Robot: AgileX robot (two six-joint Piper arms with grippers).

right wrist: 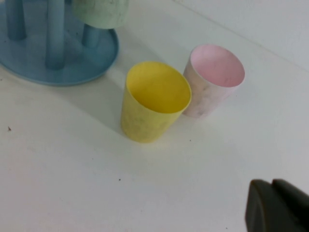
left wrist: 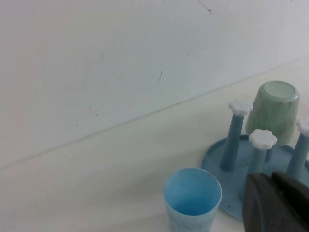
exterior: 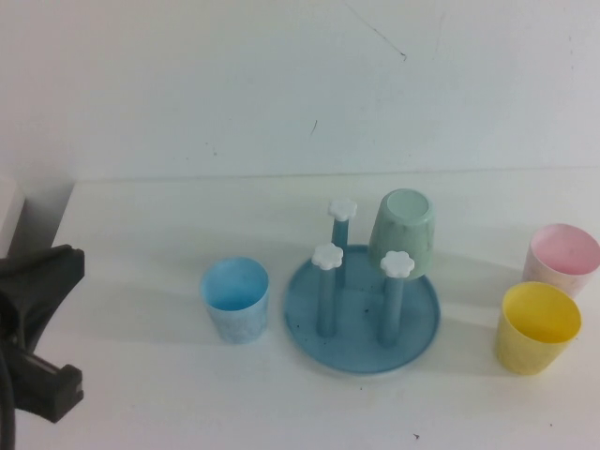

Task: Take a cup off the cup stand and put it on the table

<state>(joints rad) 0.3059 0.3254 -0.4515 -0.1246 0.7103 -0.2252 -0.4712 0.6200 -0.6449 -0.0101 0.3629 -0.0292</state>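
The sky-blue cup stands upright, mouth up, on the white table, just left of the cup stand. It also shows in the left wrist view, free of any grip. The stand is a round teal tray with three white-capped pegs; a mint-green cup hangs upside down on a back peg. My left gripper is shut and empty, drawn back from the blue cup; the left arm sits at the table's left edge. My right gripper is shut and empty, well away from the yellow cup.
A yellow cup and a pink cup stand upright, side by side, right of the stand; both show in the right wrist view, yellow and pink. A white wall rises behind the table.
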